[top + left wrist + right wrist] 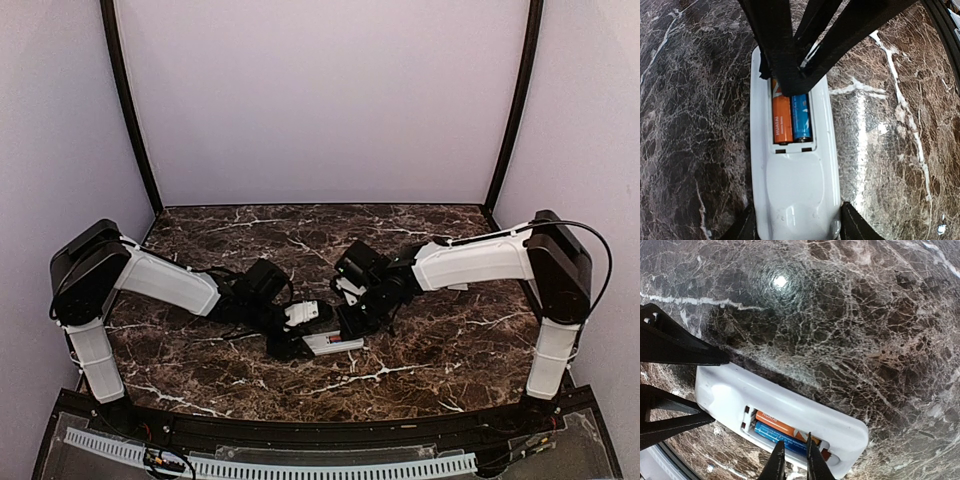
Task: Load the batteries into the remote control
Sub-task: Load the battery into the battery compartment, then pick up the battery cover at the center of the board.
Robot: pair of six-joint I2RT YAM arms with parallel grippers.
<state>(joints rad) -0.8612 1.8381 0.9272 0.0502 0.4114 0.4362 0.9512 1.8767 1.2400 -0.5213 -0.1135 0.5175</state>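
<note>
The white remote control (333,344) lies back-up on the marble table. In the left wrist view (795,190) its open bay holds the orange battery (782,122) and the blue battery (801,120) side by side. My left gripper (797,227) is shut on the remote's end, one finger on each long side. My right gripper (794,450) is almost closed, with a thin gap, and its tips rest on the blue battery (775,435) beside the orange battery (777,424) at the far end of the bay. It holds nothing. Its dark fingers (790,75) hide the bay's far end.
The dark marble table (440,330) runs to the purple back and side walls. Both arms meet near the table's middle front. The left gripper's black fingers (675,347) flank the remote (790,400) in the right wrist view. A perforated white strip (300,468) lies along the near edge.
</note>
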